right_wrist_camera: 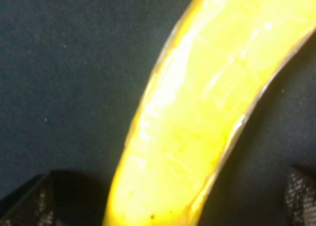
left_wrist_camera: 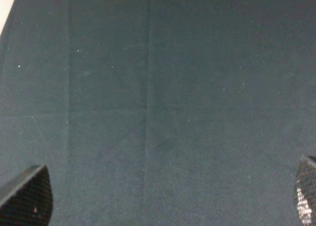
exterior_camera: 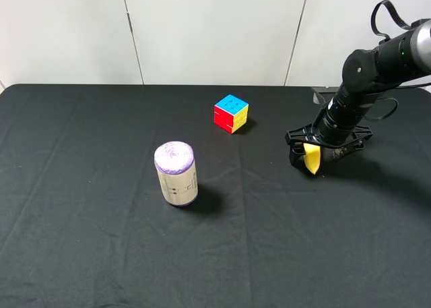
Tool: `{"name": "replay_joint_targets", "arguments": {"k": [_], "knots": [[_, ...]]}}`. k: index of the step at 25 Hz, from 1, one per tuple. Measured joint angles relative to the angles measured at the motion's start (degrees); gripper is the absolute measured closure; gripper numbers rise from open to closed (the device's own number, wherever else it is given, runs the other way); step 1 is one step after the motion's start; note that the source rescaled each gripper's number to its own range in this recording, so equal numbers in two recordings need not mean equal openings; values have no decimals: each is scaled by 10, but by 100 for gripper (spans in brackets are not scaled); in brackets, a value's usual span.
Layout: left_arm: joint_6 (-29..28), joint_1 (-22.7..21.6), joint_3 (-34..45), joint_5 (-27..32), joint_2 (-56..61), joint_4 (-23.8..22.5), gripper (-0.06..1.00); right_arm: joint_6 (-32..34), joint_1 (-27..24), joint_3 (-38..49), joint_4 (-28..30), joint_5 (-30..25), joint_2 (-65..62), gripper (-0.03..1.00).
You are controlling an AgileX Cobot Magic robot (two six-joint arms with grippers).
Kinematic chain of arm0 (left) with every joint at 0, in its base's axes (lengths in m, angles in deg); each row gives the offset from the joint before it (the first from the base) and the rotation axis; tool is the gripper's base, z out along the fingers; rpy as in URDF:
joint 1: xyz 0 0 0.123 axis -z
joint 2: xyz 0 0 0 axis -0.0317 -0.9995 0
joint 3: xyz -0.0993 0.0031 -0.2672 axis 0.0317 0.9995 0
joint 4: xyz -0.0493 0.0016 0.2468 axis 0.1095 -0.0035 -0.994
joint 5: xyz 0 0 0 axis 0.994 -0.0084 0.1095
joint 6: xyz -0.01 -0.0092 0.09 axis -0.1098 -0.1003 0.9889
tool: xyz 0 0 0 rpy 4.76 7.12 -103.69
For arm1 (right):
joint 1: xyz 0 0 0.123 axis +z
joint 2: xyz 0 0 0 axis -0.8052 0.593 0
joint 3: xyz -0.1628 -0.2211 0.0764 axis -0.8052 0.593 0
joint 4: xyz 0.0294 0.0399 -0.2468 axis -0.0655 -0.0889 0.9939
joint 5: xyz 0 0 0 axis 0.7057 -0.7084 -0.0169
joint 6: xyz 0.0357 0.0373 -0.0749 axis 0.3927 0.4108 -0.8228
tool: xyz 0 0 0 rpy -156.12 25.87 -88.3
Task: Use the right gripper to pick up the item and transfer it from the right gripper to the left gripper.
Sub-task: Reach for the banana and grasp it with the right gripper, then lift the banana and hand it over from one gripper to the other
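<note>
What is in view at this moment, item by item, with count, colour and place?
banana: one, yellow, on the cloth at the right, between the right hand's fingers
puzzle cube: one, multicoloured, toward the back, near the middle
can: one, pale with purple top, upright, left of centre
table: one, black cloth cover
wall: white panels, behind the table
right arm: one, black, angled down to the banana
right hand: one, black, open, straddling the banana
left hand: one, black, open, over bare cloth
</note>
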Motion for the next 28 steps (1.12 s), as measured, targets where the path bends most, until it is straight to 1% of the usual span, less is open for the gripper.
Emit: {"name": "replay_joint_targets", "arguments": {"k": [4,5,6,8,11,12,14,18,20,28], "knots": [[0,0,0,0,0,0,-1,2,0,0,0,0,0,-2],[0,0,0,0,0,0,-1,2,0,0,1,0,0,5],[0,0,0,0,0,0,-1,2,0,0,3,0,0,14],[0,0,0,0,0,0,-1,2,0,0,3,0,0,41],[0,0,0,0,0,-1,-1,2,0,0,3,-1,1,75],[0,0,0,0,0,-1,-1,2,0,0,3,-1,1,84],[0,0,0,0,0,-1,-1,2,0,0,3,-1,1,96],[0,0,0,0,0,0,-1,2,0,-2,3,-4,1,97],[0,0,0,0,0,0,-1,2,0,-11,1,-19,1,97],[0,0,0,0,0,0,-1,-5,0,-83,0,-125,-26,97]]}}
